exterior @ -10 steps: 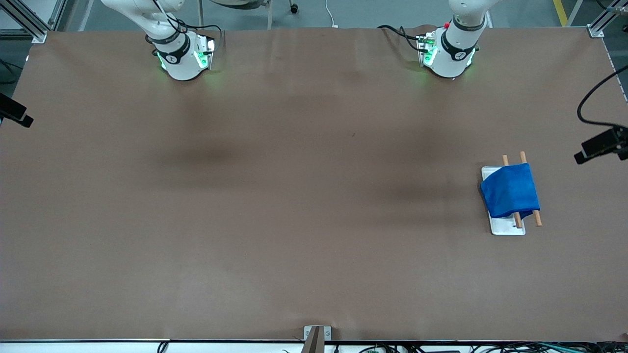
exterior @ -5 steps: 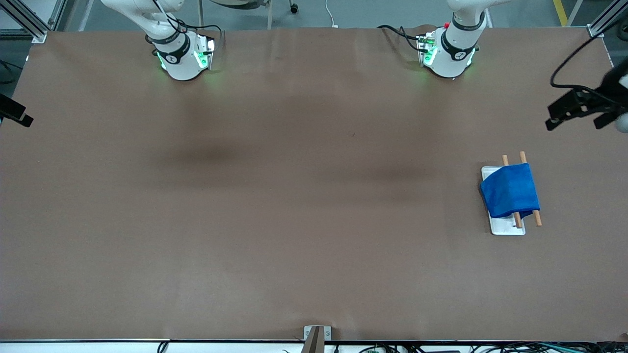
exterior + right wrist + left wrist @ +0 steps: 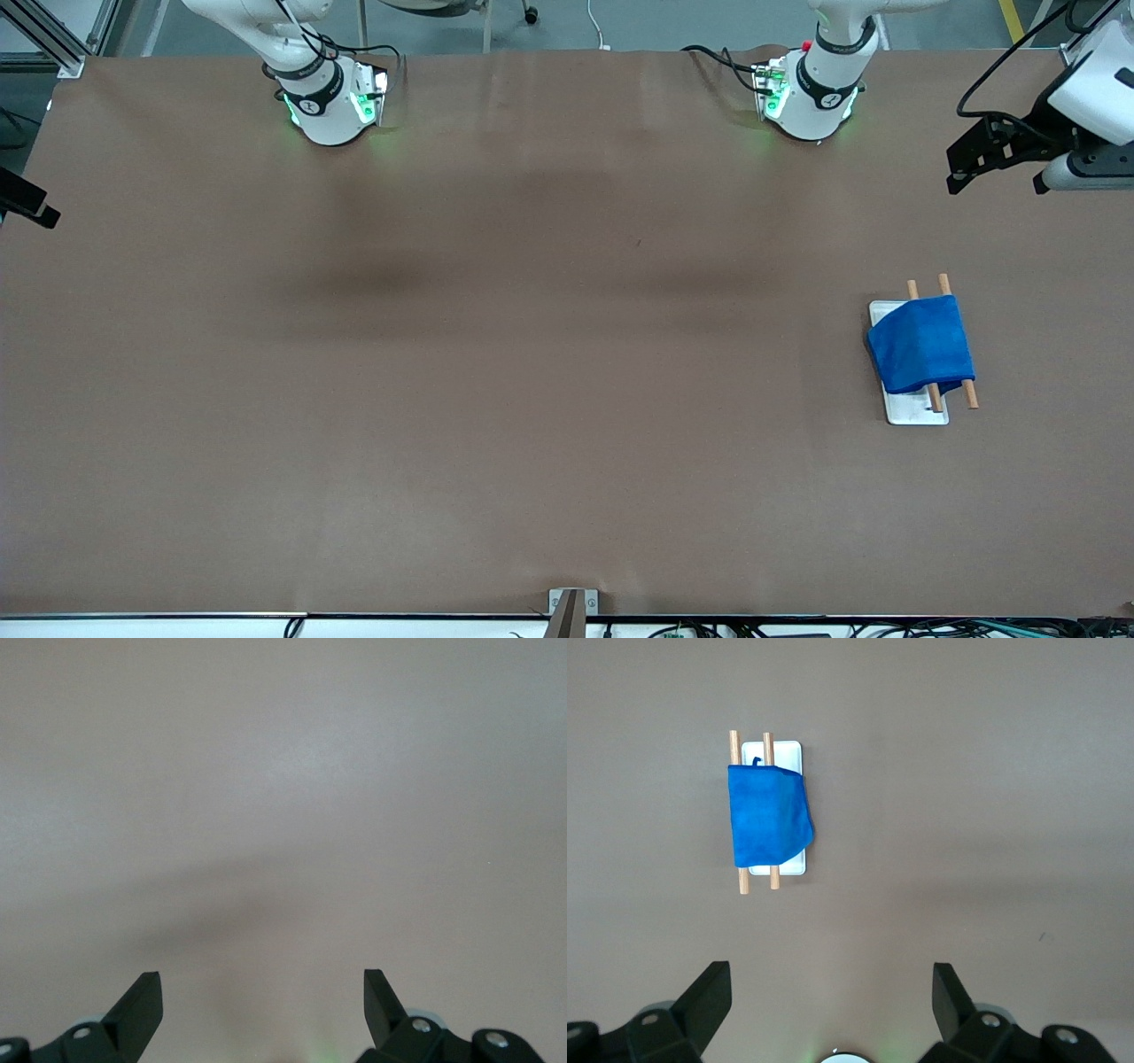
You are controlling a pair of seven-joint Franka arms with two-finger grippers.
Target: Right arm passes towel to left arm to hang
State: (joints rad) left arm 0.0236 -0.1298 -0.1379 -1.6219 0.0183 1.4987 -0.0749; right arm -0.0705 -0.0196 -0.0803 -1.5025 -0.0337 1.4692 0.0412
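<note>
towel [image 3: 921,344] already draped over both rack dowels [image 3: 971,395] at left arm's end of the bench. Left gripper [image 3: 831,1003] high above, jaws open, empty; right gripper [image 3: 262,1003] jaws open over bare bench. Probably done: retract clear, don't snag cloth.

Even, fairly bright overhead light covers the brown counter [image 3: 532,399], with no glare. Soft, diffuse dark shadows smudge its middle. Green glow spills around both arm bases. The right wrist view looks paler, a faint diagonal shadow just ahead of the fingers [image 3: 142,1001].
</note>
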